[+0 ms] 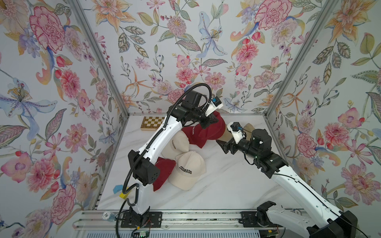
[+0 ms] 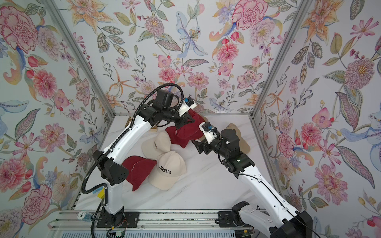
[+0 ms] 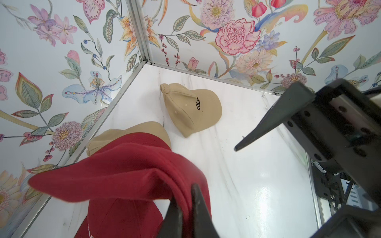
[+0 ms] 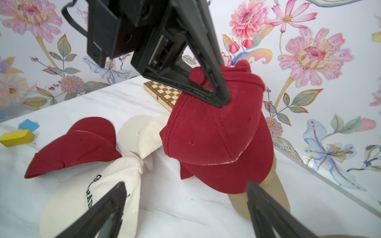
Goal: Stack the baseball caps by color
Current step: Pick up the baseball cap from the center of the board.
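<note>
My left gripper is shut on the fabric of a dark red cap, which hangs at the back middle over a second dark red cap. In the left wrist view the fingers pinch a fold of red cloth. My right gripper is open just right of those caps, with the hanging cap ahead of its fingers. Two cream caps and a third dark red cap lie in front. Two tan caps sit at the back right, one partly under the red ones.
A checkered chessboard lies at the back left against the wall. A blue block and a yellow block rest near the front left edge. Flowered walls enclose the white marble table on three sides.
</note>
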Robot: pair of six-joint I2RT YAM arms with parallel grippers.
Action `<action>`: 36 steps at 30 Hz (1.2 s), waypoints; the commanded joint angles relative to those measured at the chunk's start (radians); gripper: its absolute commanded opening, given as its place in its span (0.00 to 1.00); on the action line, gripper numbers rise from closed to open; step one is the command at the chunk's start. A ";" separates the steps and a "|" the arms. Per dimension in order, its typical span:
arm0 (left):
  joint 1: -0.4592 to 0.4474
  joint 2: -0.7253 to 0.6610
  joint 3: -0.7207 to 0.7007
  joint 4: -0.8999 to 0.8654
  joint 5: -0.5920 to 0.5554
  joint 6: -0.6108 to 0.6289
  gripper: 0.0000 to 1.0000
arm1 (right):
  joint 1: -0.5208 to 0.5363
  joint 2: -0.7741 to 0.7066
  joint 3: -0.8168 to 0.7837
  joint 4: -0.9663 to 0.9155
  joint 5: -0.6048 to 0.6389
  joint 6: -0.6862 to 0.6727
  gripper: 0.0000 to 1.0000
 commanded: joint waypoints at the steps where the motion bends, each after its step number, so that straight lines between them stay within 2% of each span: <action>1: -0.020 0.024 0.039 -0.091 -0.020 0.038 0.00 | 0.037 0.020 0.029 0.081 0.112 -0.079 0.86; 12: -0.042 0.033 0.039 -0.106 0.006 0.059 0.00 | 0.066 0.082 0.036 0.170 0.165 -0.136 0.76; 17: -0.049 0.039 0.039 -0.109 0.028 0.064 0.00 | 0.072 0.118 0.035 0.210 0.176 -0.145 0.69; 20: -0.053 0.040 0.040 -0.113 0.042 0.069 0.00 | 0.072 0.141 0.039 0.224 0.172 -0.148 0.59; 24: -0.058 0.037 0.040 -0.118 0.055 0.077 0.00 | 0.073 0.160 0.039 0.239 0.169 -0.149 0.36; 27: -0.058 0.035 0.040 -0.123 0.069 0.085 0.00 | 0.075 0.160 0.037 0.245 0.156 -0.150 0.28; 28: -0.059 0.034 0.039 -0.124 0.074 0.087 0.00 | 0.075 0.159 0.036 0.246 0.148 -0.150 0.30; 29: -0.058 0.034 0.040 -0.127 0.075 0.090 0.00 | 0.075 0.157 0.032 0.245 0.136 -0.150 0.38; 30: -0.059 0.035 0.039 -0.127 0.075 0.090 0.00 | 0.075 0.154 0.030 0.240 0.120 -0.152 0.55; 31: -0.059 0.034 0.039 -0.129 0.075 0.092 0.00 | 0.075 0.153 0.029 0.231 0.106 -0.150 0.66; 33: -0.060 0.034 0.040 -0.130 0.077 0.096 0.00 | 0.073 0.146 0.026 0.217 0.071 -0.147 0.74; 36: -0.060 0.035 0.044 -0.130 0.085 0.095 0.00 | 0.067 0.143 0.022 0.203 0.045 -0.137 0.77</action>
